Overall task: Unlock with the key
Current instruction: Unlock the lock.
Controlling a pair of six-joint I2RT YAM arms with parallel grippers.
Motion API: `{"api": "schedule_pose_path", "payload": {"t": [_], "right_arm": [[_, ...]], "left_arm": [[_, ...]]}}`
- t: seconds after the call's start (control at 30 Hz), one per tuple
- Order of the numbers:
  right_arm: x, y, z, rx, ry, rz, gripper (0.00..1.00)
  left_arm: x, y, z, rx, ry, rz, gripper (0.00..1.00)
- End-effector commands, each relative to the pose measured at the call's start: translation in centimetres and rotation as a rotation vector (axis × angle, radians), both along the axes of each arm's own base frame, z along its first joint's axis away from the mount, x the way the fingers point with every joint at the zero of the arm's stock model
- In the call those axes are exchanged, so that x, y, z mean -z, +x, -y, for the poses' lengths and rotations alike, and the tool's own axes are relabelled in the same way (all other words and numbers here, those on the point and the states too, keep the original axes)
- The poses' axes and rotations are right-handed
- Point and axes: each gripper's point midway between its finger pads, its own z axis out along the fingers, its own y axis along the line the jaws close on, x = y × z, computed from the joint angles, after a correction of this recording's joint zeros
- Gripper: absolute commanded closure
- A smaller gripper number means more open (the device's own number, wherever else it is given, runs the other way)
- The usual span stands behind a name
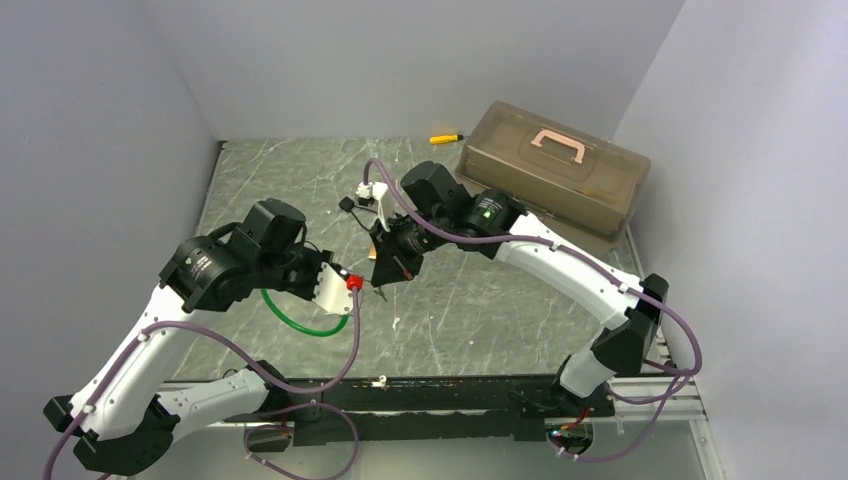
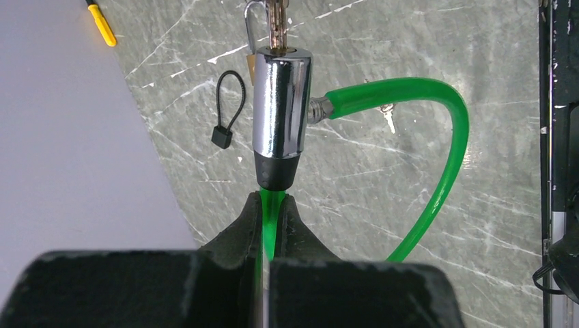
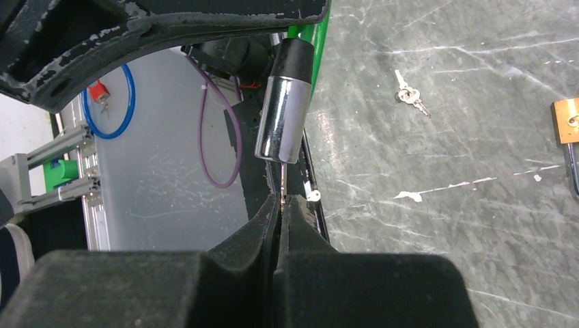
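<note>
- Above table (image 1: pixel 480 300), left end effector (image 2: pixel 273 202) clamped on green cable (image 2: pixel 450 137) just below chrome lock cylinder (image 2: pixel 281 102)
- right end effector (image 3: pixel 280 202) pinching key (image 3: pixel 281 179), tip in cylinder's far end

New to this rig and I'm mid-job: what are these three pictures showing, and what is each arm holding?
Two robot arms sit at a table. The wide picture looks down from above and behind them; the other two come from a camera on each wrist. The left gripper is shut on a green cable joined to a chrome lock cylinder. The right gripper pinches the key, its tip inside that cylinder. On the table lie spare keys, a brass padlock, a black cord loop, a yellow tool and a brown case.
</note>
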Motion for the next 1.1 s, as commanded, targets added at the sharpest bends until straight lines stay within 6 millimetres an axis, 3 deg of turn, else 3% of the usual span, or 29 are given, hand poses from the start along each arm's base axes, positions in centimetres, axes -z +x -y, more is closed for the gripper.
{"api": "schedule_pose_path", "payload": {"t": [0.0,0.27,0.67,0.9,1.0,1.07], "right_arm": [[-1.3,1.0,-2.0,0.001,0.088,0.033,1.0],[-1.1,1.5,-2.7,-0.001,0.093,0.033,1.0],[-3.2,1.2,-4.5,-0.022,0.237,0.017,1.0],[-3.0,1.5,-4.7,-0.007,0.24,0.017,1.0],[-3.5,1.6,-4.3,-0.006,0.228,0.038,0.75],[-3.9,1.7,-3.6,0.0,0.226,0.067,0.64]], "left_arm": [[-2.1,0.7,1.8,0.021,-0.084,0.059,1.0],[-1.7,0.6,2.1,0.033,-0.069,0.054,1.0],[-2.6,-0.2,3.8,0.074,-0.153,0.024,1.0],[-3.7,-0.6,4.4,0.085,-0.202,0.012,1.0],[-2.8,-0.4,4.0,0.074,-0.169,0.015,1.0],[-2.4,-0.2,3.4,0.06,-0.146,0.028,1.0]]}}
